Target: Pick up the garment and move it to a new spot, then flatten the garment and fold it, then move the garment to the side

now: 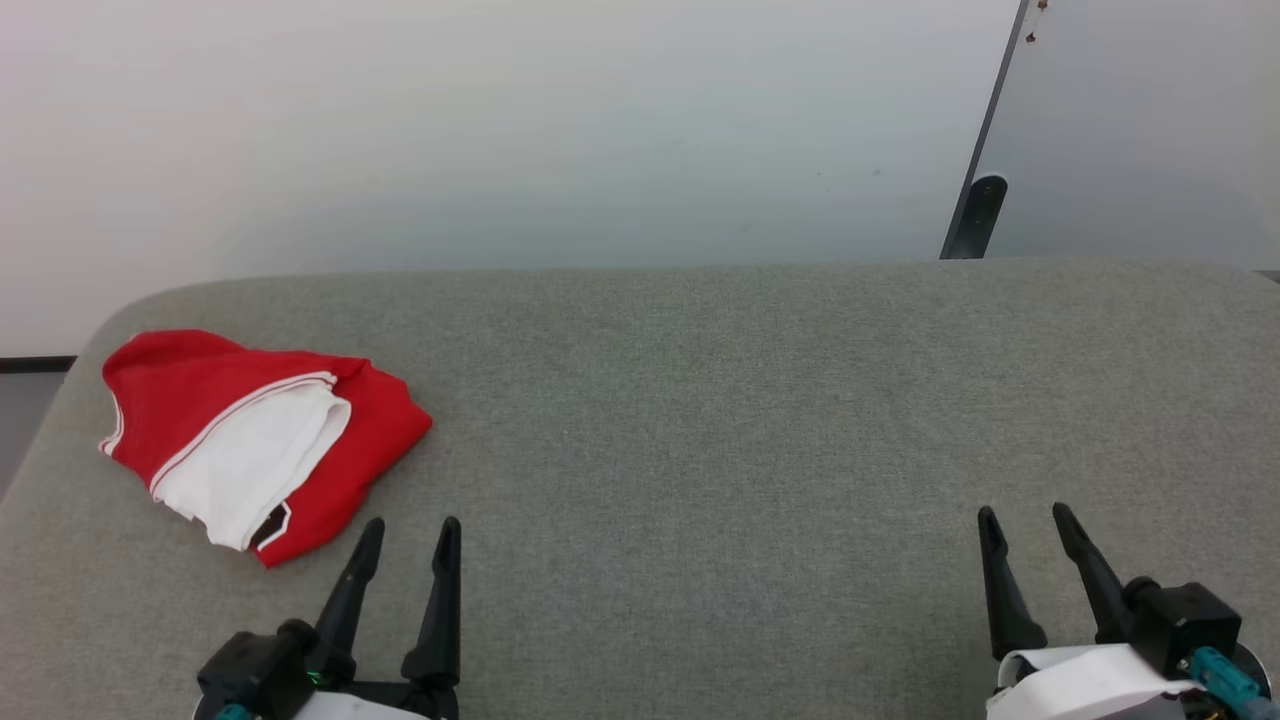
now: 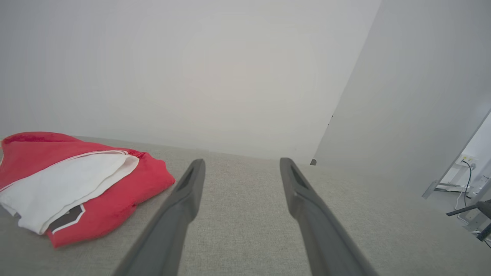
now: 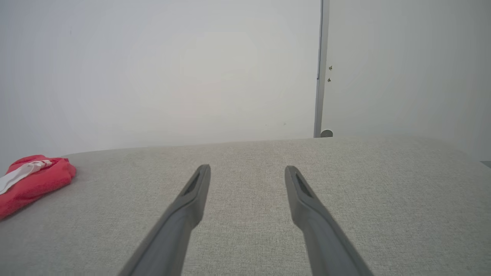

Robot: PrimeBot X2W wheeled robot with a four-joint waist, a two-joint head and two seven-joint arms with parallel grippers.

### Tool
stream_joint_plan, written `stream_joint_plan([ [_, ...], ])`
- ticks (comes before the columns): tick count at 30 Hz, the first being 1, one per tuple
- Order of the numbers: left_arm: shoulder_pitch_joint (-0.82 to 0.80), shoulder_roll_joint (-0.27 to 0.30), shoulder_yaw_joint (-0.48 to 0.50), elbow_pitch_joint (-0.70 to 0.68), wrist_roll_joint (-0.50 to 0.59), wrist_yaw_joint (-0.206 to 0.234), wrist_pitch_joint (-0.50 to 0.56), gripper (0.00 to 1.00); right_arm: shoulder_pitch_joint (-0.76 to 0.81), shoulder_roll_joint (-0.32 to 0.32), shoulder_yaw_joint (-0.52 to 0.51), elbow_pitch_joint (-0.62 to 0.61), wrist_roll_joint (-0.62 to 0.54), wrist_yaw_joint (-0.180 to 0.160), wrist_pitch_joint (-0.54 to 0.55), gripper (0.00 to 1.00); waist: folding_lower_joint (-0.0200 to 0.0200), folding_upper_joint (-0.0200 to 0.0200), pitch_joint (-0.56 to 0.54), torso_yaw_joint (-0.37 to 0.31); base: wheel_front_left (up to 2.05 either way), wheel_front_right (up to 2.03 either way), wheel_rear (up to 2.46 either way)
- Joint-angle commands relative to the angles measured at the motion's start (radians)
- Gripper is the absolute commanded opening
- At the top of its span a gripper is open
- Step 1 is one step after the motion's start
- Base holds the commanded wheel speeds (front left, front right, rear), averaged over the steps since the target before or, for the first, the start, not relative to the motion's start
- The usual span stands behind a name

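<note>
Garment point(image 1: 262, 440), red w/ white sleeve & striped trim, is seen bunched at table's point(image 1: 700, 420) far left. L gripper point(image 1: 408, 538) & R gripper point(image 1: 1030, 524) are held low, jaws wide, nothing gripped.

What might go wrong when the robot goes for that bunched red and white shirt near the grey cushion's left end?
1. The red jersey-style T-shirt with white sleeves lies in overlapping layers; the open left gripper might pinch only one, so it lifts lopsided.
2. It sits near the rounded left end of the grey fabric surface; a nudge could push it off.
3. The open right gripper is far off, so helping means a long reach.
</note>
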Motion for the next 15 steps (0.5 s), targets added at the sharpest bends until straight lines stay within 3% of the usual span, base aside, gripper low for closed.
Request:
stream_joint_plan([
  [1,0.007,0.002,0.005,-0.011,0.027,-0.003,-0.009,1.00,0.010,-0.002,0.007,-0.006,-0.029,0.001,-0.010,1.00,0.0000,0.0000,-0.001,0.000,0.00,0.00,0.00],
  [15,0.024,0.007,0.003,-0.007,0.098,-0.003,-0.035,1.00,0.029,-0.002,0.019,-0.009,-0.156,0.001,-0.036,1.00,0.0000,0.0000,-0.016,0.012,0.00,0.00,0.00],
])
